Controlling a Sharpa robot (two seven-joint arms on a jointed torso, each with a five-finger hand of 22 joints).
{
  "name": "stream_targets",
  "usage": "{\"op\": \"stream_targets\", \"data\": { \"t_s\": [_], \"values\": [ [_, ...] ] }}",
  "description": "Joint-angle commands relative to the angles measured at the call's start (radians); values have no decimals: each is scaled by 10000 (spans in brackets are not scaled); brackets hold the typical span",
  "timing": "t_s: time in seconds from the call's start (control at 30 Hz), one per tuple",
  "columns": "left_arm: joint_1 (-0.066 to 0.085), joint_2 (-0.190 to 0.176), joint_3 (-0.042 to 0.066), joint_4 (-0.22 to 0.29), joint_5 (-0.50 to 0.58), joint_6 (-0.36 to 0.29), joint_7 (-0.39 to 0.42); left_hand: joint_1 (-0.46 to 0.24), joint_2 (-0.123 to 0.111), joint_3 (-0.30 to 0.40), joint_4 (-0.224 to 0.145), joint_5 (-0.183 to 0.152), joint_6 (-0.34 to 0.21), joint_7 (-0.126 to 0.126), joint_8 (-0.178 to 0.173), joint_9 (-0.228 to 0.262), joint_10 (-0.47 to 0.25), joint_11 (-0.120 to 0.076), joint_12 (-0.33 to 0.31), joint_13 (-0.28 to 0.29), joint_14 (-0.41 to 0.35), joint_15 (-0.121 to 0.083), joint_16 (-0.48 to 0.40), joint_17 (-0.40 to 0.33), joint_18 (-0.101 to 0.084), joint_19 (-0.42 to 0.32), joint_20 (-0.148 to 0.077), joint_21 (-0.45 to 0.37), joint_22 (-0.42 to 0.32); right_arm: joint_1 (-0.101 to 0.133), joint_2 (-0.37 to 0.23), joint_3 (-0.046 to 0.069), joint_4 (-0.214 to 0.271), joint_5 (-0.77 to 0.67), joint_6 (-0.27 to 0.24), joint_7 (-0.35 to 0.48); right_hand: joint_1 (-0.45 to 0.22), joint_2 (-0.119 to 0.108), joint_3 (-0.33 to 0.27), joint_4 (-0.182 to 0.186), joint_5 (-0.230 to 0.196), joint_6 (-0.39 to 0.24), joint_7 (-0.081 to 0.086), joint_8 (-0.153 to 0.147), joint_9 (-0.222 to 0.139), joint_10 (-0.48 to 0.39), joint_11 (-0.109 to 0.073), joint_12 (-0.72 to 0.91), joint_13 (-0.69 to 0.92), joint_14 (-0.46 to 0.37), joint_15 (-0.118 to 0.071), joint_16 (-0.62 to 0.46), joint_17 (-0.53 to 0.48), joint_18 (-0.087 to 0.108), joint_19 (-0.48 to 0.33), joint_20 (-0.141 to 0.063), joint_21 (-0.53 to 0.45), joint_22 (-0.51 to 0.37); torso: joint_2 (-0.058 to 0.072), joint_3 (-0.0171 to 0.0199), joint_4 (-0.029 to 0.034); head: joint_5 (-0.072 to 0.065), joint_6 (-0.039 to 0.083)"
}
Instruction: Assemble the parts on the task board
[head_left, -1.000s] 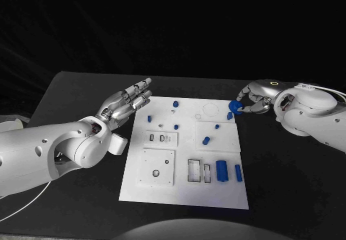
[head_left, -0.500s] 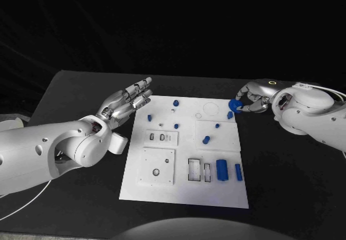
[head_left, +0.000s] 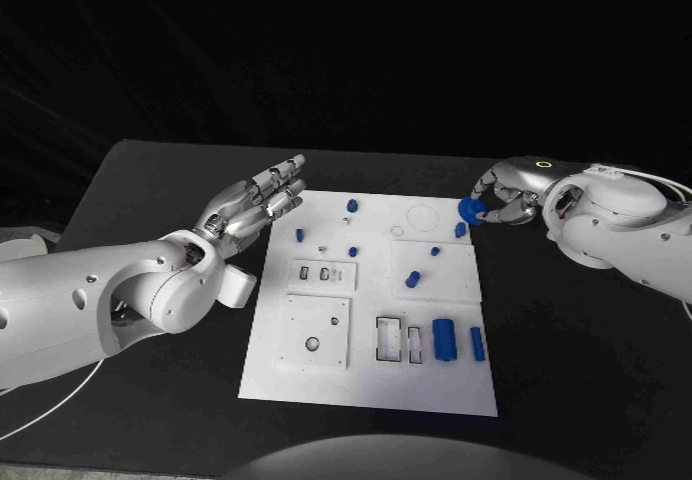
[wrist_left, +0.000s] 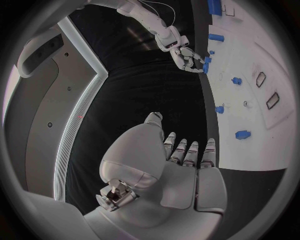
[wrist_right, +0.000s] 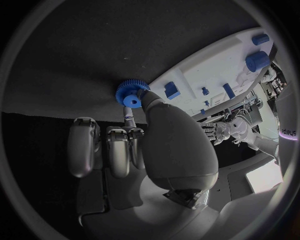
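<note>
While the left hand (head_left: 257, 200) floats flat and spread beside the task board's (head_left: 372, 385) left edge, holding nothing, the right hand (head_left: 508, 196) pinches a blue gear (head_left: 470, 210) at the board's far right corner. From the left wrist, straight fingers (wrist_left: 187, 153) point toward the board. From the right wrist, thumb and fingertip clamp the gear at the board's edge.

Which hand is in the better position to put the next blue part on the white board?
The right hand, probably. It already holds a blue gear at the far right edge of the board. The left hand is open and holds nothing.
</note>
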Motion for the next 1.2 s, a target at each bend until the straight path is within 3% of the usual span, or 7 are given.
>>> {"op": "stream_targets", "data": {
  "t_s": [0.03,0.17,0.53,0.93,1.2],
  "values": [
    [-13,23,2,0,-16,244,63,106,-6,47,-5,50,25,-17,58,5,-16,60,67,14,16,73,9,16,102,6,39,48,16,-91,10,-56,-36,-90,74,47,96,77,9,-94,335,385,-140,292,364,1049,73,38,2633,1044,-9,33,2629,-45,-8,24,-17,1629,3,5,-2,-2,5],
    [-22,9,2,-8,-16,250,68,115,-4,54,-10,60,23,-12,60,5,-15,62,69,14,20,77,10,18,102,8,42,49,16,-95,41,-55,27,-91,-242,178,-20,97,3,-137,777,556,-185,514,592,1049,67,38,2633,1044,-12,33,2629,-57,22,24,16,1664,3,4,-10,-14,20],
    [-28,-53,2,32,-15,250,54,124,-1,62,-17,67,23,-9,62,6,-15,66,69,14,22,82,11,18,102,10,46,50,17,-4,11,-48,355,-90,-790,232,-167,91,-36,-103,842,644,-221,657,752,1049,56,38,2633,1044,-15,33,2629,-63,42,25,33,1686,3,-7,5,65,23],
    [-29,-66,2,4,-14,230,53,130,-1,66,-21,71,28,-9,64,6,-13,69,78,16,30,86,13,21,102,13,48,52,18,518,205,-30,900,-240,-637,10,-198,107,-18,-93,934,589,-215,661,796,1049,42,38,2633,1044,-1,33,2629,-62,42,32,22,1688,-3,-3,5,87,23],
    [-29,-19,2,-21,-14,241,38,130,-1,66,-21,71,28,-9,64,6,-13,69,78,16,30,86,13,21,102,13,48,52,18,647,735,-26,1155,-313,-161,58,-213,114,-15,-89,913,564,-208,656,807,1049,39,38,2633,1044,0,33,2629,-59,37,33,8,1684,-2,1,6,70,35]
  ]
}}
